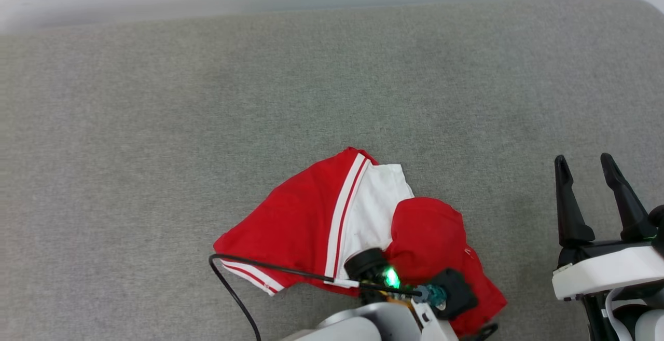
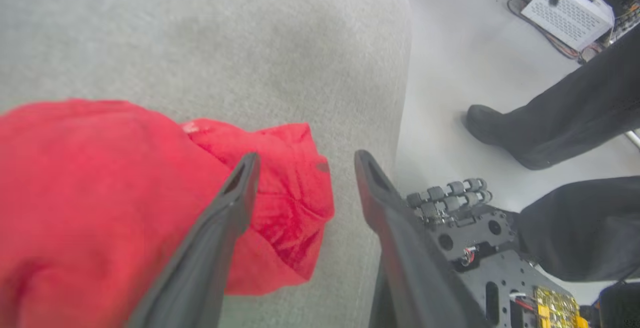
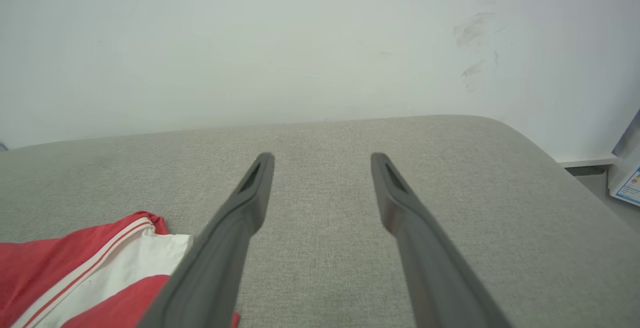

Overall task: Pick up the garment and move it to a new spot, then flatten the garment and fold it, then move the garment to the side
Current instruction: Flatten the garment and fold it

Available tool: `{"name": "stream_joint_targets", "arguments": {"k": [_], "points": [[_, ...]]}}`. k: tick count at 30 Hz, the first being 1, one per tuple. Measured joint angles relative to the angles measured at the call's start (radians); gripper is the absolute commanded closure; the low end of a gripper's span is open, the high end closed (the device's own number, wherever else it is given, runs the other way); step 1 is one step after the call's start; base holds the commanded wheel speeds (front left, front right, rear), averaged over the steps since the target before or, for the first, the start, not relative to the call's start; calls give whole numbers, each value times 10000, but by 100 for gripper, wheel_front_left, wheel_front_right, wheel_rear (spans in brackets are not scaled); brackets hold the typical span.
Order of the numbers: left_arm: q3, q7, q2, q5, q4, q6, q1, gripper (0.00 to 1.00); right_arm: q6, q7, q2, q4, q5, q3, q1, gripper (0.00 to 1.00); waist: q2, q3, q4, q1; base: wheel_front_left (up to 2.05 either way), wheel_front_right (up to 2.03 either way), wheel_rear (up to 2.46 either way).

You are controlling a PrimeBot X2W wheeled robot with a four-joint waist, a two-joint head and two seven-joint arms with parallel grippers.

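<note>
The garment [image 1: 311, 216] lies crumpled on the grey cushion [image 1: 207, 97], near its front edge: red cloth, a white sleeve and red-white striped trim show. My left arm's wrist [image 1: 410, 291] hangs over the garment's right part. In the left wrist view my left gripper [image 2: 306, 157] stands open just above a red fold of the garment [image 2: 100, 178], which lies slack under the left finger [image 2: 220, 228]. Off to the right my right gripper [image 1: 582, 160] is open over bare cushion, apart from the garment [image 3: 75, 263]; its fingers [image 3: 250, 203] hold nothing.
The cushion's rounded edge [image 2: 400, 93] drops to a pale floor. There stand a person's dark trouser legs and shoe [image 2: 505, 133], my wheeled base [image 2: 465, 218] and a white box [image 2: 570, 13]. A white wall [image 3: 300, 43] backs the cushion. A black cable [image 1: 233, 273] crosses the garment.
</note>
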Motion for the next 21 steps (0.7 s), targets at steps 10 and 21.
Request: {"name": "stream_joint_targets", "arguments": {"k": [10, 21], "points": [[1973, -3087, 73, -48, -957, 1336, 204, 0, 0, 257, 0, -86, -226, -50, 241, 0, 0, -944, 454, 0, 0, 0, 0], [4853, -4696, 1383, -662, -1156, 3298, 1384, 0, 0, 566, -2, -301, -318, -54, 699, 0, 0, -1586, 878, -1, 0, 0, 0]]}}
